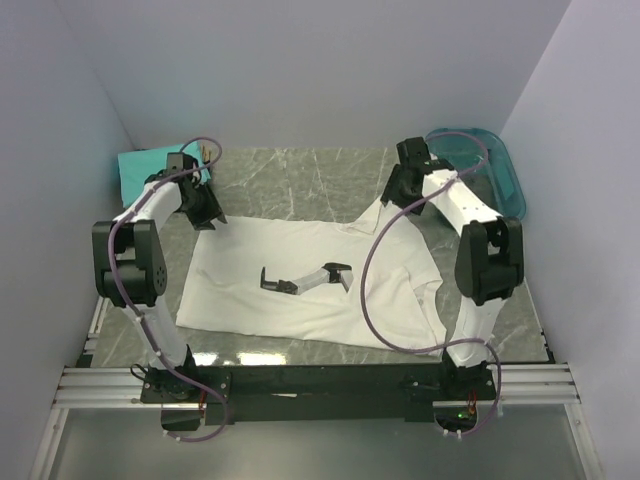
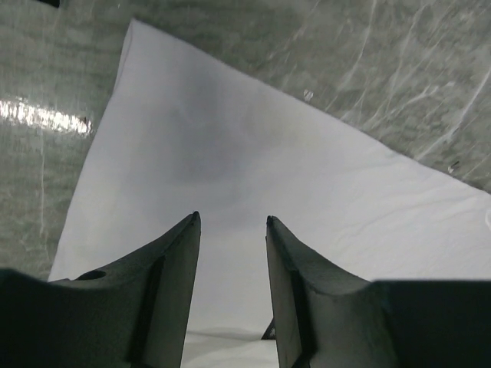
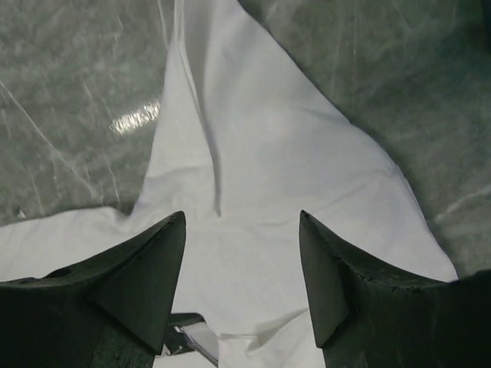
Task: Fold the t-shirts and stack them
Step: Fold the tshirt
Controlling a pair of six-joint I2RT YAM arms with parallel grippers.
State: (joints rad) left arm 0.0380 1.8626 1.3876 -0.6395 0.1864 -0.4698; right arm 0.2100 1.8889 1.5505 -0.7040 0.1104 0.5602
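At the centre of the top view, the white t-shirt [image 1: 250, 300] lay spread flat on the marble worktop [image 1: 300, 175]. Over its upper-left corner the left end effector [image 2: 230, 221] hung with jaws narrowly parted, nothing between them. Over the upper-right sleeve the right end effector [image 3: 242, 215] stood wide and empty. A teal t-shirt [image 1: 135, 172] lay at upper left, a translucent tub [image 1: 500, 170] at upper right

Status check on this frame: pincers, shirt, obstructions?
Left pincer open over far-left corner of white t-shirt. Right pincer open over its sleeve. Shirt flat, unfolded. Nothing blocking.
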